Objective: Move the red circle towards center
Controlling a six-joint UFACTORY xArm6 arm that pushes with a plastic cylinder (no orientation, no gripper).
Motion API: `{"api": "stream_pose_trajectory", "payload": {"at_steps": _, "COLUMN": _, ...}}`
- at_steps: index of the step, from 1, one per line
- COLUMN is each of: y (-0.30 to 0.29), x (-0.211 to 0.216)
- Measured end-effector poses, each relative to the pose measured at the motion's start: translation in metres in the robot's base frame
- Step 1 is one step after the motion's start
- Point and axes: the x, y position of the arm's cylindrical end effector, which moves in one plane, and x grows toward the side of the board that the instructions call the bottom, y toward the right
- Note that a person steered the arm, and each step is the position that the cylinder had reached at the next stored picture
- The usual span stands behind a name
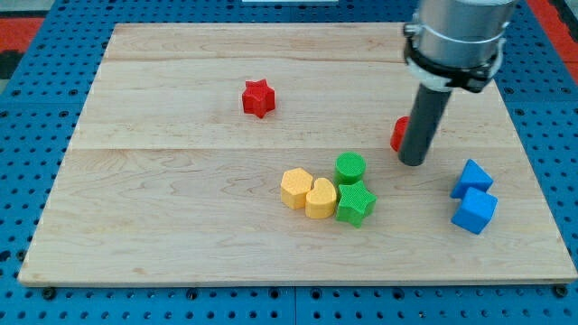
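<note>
The red circle (398, 134) lies at the view's right of the wooden board (181, 208), mostly hidden behind my rod; only its left edge shows. My tip (413, 162) rests on the board right against the red circle, on its lower right side. The tip is up and to the right of the green circle (350, 167).
A red star (258, 97) lies at the upper middle. A yellow hexagon (294, 188), a yellow heart (320, 199) and a green star (355, 203) cluster below the green circle. Two blue blocks (472, 178) (474, 212) lie at the right edge.
</note>
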Motion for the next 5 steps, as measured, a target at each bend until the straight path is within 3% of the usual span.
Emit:
{"api": "stream_pose_trajectory", "payload": {"at_steps": 1, "y": -0.011, "x": -0.010}}
{"api": "stream_pose_trajectory", "payload": {"at_steps": 2, "y": -0.088, "x": -0.072}}
{"api": "stream_pose_trajectory", "payload": {"at_steps": 3, "y": -0.043, "x": -0.040}}
{"api": "stream_pose_trajectory", "payload": {"at_steps": 4, "y": -0.034, "x": 0.007}}
{"api": "stream_pose_trajectory", "payload": {"at_steps": 5, "y": 0.018, "x": -0.029}}
